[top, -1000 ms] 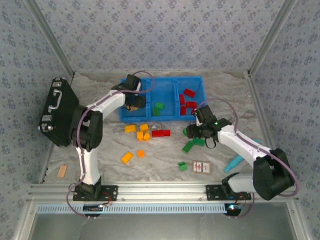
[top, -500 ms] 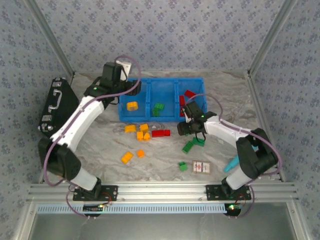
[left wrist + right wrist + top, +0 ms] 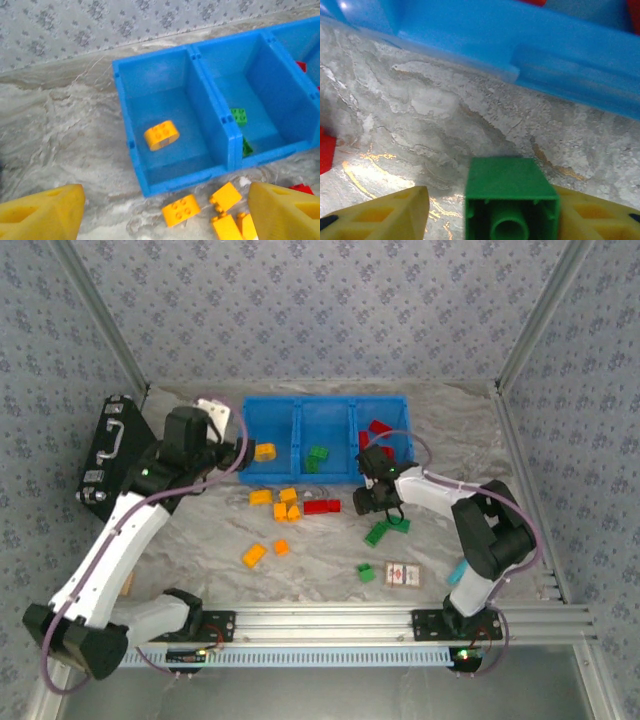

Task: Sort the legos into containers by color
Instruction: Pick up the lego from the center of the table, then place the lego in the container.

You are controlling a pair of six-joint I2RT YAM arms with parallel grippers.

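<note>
Item: one glossy blue plastic bin [image 3: 300, 401], three compartments, upper centre of the top view. I count one rounded orange-yellow brick [image 3: 161, 135] in the left bay and two green bricks [image 3: 239, 116] in the middle; red bricks [image 3: 378, 426] lie in the right.

Red-and-white card box [image 3: 402, 574], lower right: print too small for me to read.

Left gripper [image 3: 166, 194]: fingers wide apart, empty.

Right gripper [image 3: 490, 200]: straddles one studded green brick [image 3: 511, 186] on the marbled table [image 3: 330, 550], with a gap at the frame-left finger, so not clamped.

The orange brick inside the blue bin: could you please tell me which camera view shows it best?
The left wrist view: the orange brick lies close and unobstructed, studs visible, inside the blue bin. The top external view gives it as a small patch.
</note>
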